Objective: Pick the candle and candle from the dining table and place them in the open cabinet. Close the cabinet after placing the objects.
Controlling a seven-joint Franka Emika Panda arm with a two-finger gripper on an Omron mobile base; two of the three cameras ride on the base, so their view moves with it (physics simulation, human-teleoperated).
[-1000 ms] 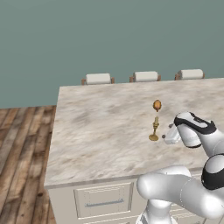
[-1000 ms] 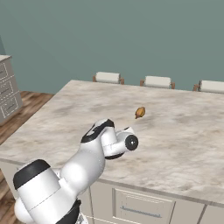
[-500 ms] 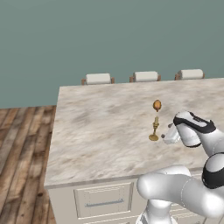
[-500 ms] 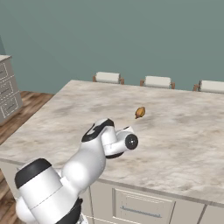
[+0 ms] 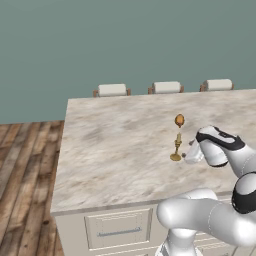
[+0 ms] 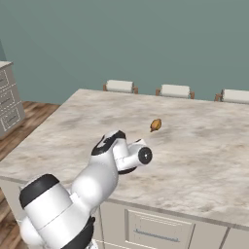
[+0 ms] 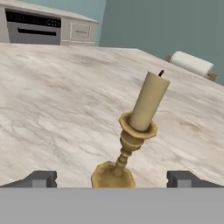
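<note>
- The hand (image 7: pixel 112 178) sits low over the bench (image 5: pixel 115 150), its fingers spread wide with one dark tip on each side of the brass foot of the taper candle (image 7: pixel 140 127). It holds nothing.
- That tan taper stands upright in its brass holder on the marble-look top. In the hand view it leans only because the camera is tilted. From the left base view it stands just left of the white wrist, toward the near right part of the bench.
- Judged from this, the robot is lining up for the first grasp. The fingers bracket the holder's base but have not closed on it.
- A little farther back lies the small brown oval thing (image 5: pixel 179 120), apart from the candle. It is not a task object.
- The stubby white candle cannot be made out in these pictures.
- At the far edge of the bench stand three white-cushioned chairs (image 5: pixel 112 90), in front of the teal wall (image 5: pixel 125 40).
- Nearly everything is left to do: lift this candle, carry it to the open cabinet, fetch and place the second candle, then shut the door.
</note>
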